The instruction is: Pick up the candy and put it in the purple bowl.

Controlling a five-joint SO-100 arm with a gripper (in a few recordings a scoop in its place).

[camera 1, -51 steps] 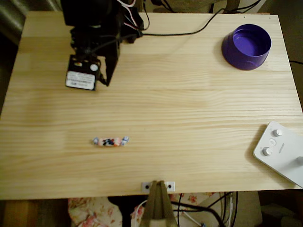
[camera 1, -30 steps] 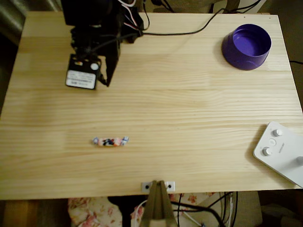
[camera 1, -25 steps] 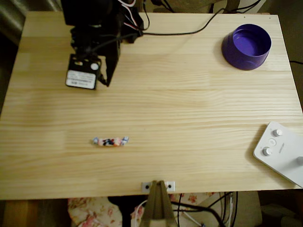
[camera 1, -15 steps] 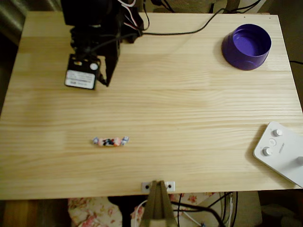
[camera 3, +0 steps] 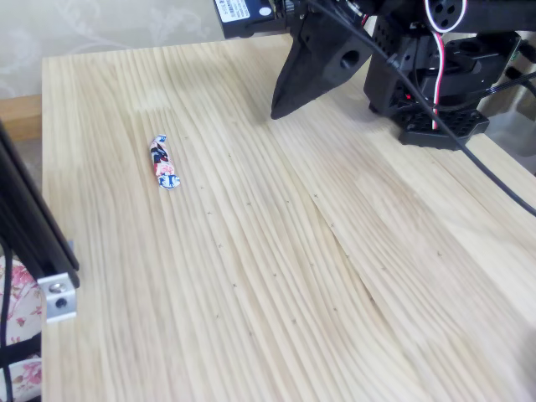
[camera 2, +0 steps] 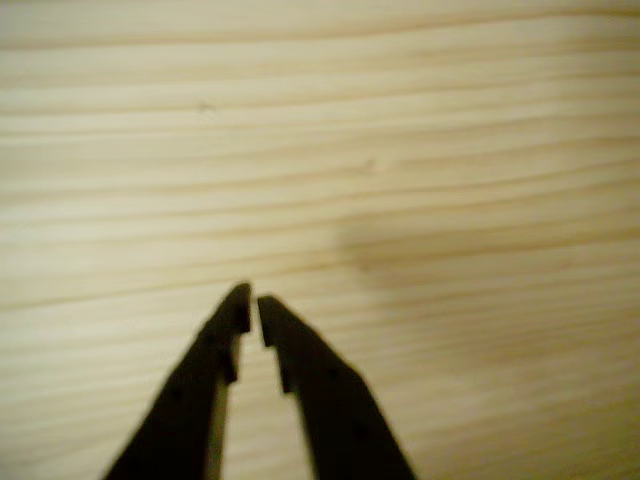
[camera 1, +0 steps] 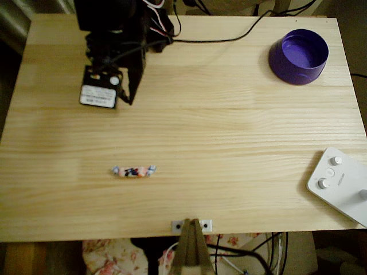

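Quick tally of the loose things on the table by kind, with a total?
Candy: 1
Purple bowl: 1
White device with knobs: 1
Total: 3

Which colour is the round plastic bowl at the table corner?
The bowl is deep purple, clearest in the overhead view.

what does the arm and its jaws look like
The arm is black, blocky plastic. A white printed label sits on a motor near the gripper, whose jaws are dark tapering wedges. Red, white and black cables run along it.
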